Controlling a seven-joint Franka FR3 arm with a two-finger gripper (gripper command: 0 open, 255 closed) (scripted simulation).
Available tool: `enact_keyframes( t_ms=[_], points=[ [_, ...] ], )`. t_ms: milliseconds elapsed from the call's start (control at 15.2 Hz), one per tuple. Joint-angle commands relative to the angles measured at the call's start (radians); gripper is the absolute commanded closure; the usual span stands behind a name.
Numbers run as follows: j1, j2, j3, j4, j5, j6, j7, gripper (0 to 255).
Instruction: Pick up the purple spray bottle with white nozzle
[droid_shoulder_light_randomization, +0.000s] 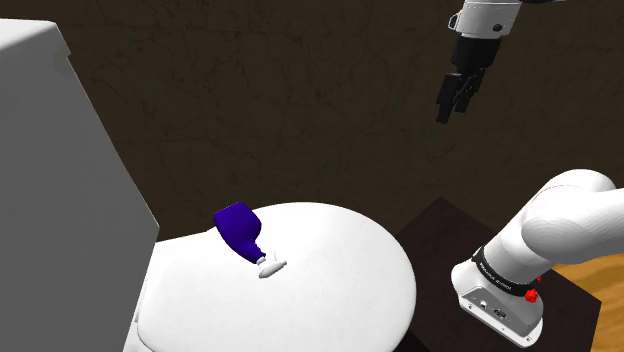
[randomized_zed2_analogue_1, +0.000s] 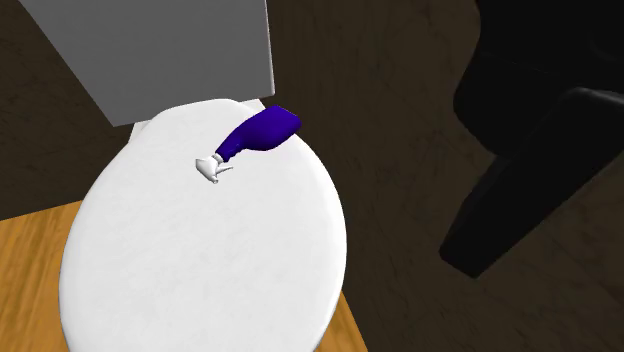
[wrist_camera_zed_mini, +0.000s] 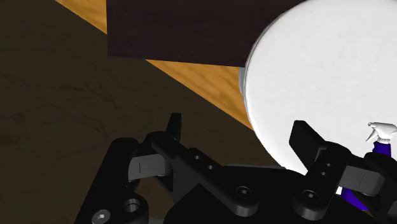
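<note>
My claw high in the air, fingers spread with nothing between them, purple spray bottle on its side on the white toilet lid, near the tank, well apart from me

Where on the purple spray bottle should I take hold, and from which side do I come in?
Take the spray bottle by its purple body, probably straight down from above, closing across its width. It lies on its side on the flat toilet lid, so both flanks are free; the white nozzle is small and irregular. The gripper hangs open, high above.
</note>
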Motion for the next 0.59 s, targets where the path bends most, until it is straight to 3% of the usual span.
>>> enact_keyframes(
  t_ms=[0, 528],
  points=[
    [0.0, 0.0, 0.0, 0.0, 0.0, 0.0, 0.0, 0],
    [0.055, 0.069, 0.151, -0.099, 0.129, 0.202, 0.167, 0]
  ],
)
